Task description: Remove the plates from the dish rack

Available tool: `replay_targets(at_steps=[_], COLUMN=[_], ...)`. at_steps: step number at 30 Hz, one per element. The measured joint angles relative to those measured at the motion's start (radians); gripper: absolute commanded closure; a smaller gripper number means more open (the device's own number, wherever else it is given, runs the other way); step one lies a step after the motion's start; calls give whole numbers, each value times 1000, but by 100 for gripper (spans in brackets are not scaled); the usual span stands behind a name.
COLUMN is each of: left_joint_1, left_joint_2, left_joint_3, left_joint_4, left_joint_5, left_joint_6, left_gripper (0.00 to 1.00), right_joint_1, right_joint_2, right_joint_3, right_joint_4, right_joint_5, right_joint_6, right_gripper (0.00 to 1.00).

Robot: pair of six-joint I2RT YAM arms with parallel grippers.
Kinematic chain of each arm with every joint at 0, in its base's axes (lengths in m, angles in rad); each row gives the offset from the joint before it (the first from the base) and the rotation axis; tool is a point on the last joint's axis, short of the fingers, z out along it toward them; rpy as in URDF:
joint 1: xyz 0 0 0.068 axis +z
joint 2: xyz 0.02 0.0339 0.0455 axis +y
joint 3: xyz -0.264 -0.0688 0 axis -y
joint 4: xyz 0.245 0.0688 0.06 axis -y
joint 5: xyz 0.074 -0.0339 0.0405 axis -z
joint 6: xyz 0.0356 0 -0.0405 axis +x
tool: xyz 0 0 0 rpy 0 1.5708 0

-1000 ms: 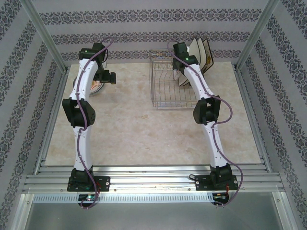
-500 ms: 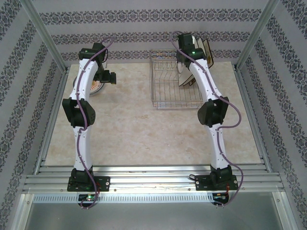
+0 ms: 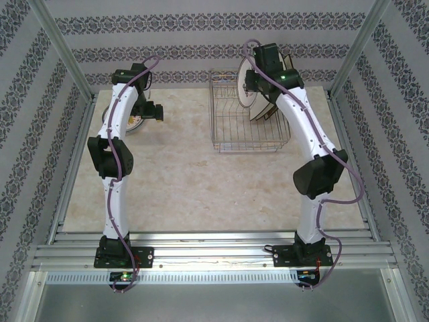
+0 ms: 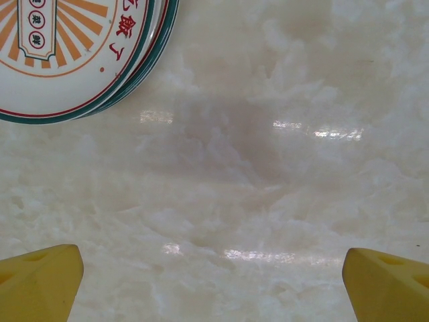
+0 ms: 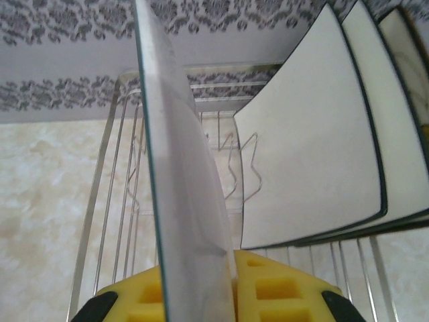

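- Gripping a round plate (image 5: 181,201) in the right fingers (image 5: 281,288), just above the dish rack (image 3: 234,134).
- Left fingers (image 4: 40,282) wide apart and empty, well left of the rack, beside unloaded plates (image 4: 74,54).
- Left to unload: seemingly three square plates (image 5: 315,147) at the rack's right end.
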Motion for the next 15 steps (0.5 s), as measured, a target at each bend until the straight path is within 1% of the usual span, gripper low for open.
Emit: replay_targets(at_steps=[4,7,10,13,15], left_joint_1=[0,0,0,0,0], left_joint_2=[-1,-2,-4,-5,-9], left_joint_3=[-6,-24,-50,-55,-57], left_joint_4=[1,4,8,12,17], left_joint_5=[5,9,17,24,27], left_joint_6=[-6,-11,-14,-15,-15], left_gripper=[0,0,0,0,0], right_joint_1=[-22,-47,-75,-91,-93], right_joint_2=[-47,-95,-129,-139,-139], right_joint_3=[-147,-320,-494,-637,-719], right_joint_4=[69,185,363,564,687], right_joint_5=[-149,-325,-525,-689,-776], right_joint_6=[41,107,213,328,401], right_gripper=[100,100,100,100,100])
